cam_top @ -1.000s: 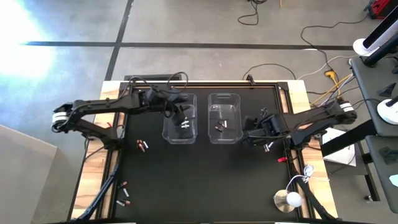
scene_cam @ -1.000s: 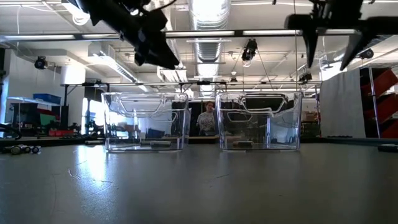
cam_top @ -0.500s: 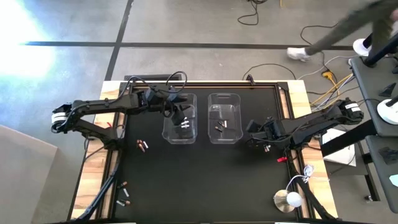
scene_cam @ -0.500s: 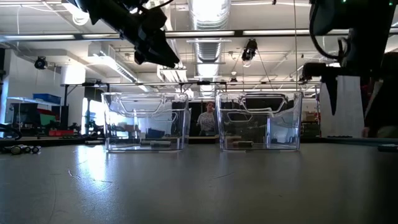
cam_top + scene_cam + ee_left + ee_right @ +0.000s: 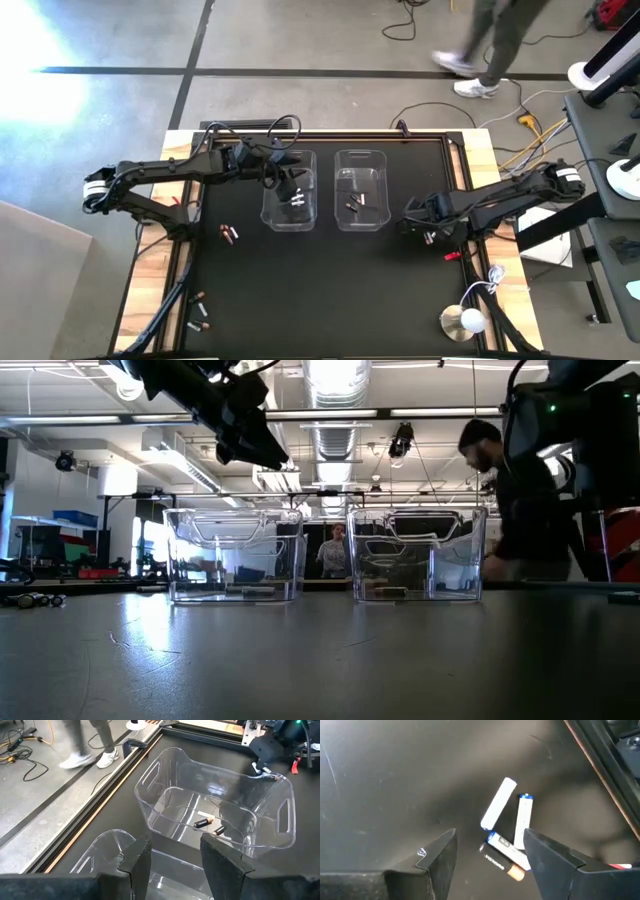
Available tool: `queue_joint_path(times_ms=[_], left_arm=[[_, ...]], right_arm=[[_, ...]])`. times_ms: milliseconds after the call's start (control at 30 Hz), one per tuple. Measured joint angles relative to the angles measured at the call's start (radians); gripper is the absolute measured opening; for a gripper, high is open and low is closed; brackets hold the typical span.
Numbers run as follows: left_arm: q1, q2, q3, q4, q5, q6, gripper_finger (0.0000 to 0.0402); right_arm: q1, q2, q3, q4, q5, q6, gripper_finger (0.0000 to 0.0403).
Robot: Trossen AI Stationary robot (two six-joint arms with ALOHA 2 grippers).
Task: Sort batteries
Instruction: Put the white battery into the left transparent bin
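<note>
Cells lie in a small cluster on the black table (image 5: 320, 290), four of them: three pale ones and a dark one with a copper end right at my right gripper's (image 5: 490, 851) fingertips. My right fingers (image 5: 547, 852) stand apart around that nearest cell and are not clenched on anything that I can see. In the high view this gripper (image 5: 428, 234) is low over the table, just right of the right bin (image 5: 360, 190), with a small red piece (image 5: 453, 256) nearby.

I judge the step to be a pick from this cluster. The next move calls for settling over one cell only, since the four touch or nearly touch, and closing could nudge the neighbours.

My left gripper (image 5: 172, 852) hangs over the left bin (image 5: 289, 190), fingers parted and nothing visible between them. Pale cells (image 5: 297, 199) sit in that bin; dark ones (image 5: 207, 823) sit in the right bin. More cells (image 5: 229, 234) lie loose left of the bins, and others (image 5: 200, 312) near the front-left corner.

Room: the table's right rail runs close beside the cluster, so the open side for my approach is toward the bins. The bin walls are tall, and a lift must clear them. A person (image 5: 520, 500) is walking behind the table.
</note>
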Motion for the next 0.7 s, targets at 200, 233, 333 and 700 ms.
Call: queue_joint_path(times_ms=[200,233,333,700], left_arm=[[0.000,0.000,0.000,0.000,0.000,0.009,0.0149],[0.000,0.000,0.000,0.000,0.000,0.016,0.0149],[0.000,0.000,0.000,0.000,0.000,0.026,0.0149],[0.000,0.000,0.000,-0.001,-0.001,0.034,0.0149]], right_arm=[[-0.062,0.000,-0.025,0.031,-0.001,0.000,0.0219],[-0.071,0.000,-0.033,0.040,0.000,0.000,0.0219],[-0.092,0.000,-0.060,0.091,-0.005,-0.002,0.0219],[-0.146,-0.002,-0.123,0.171,-0.013,-0.002,0.0216]])
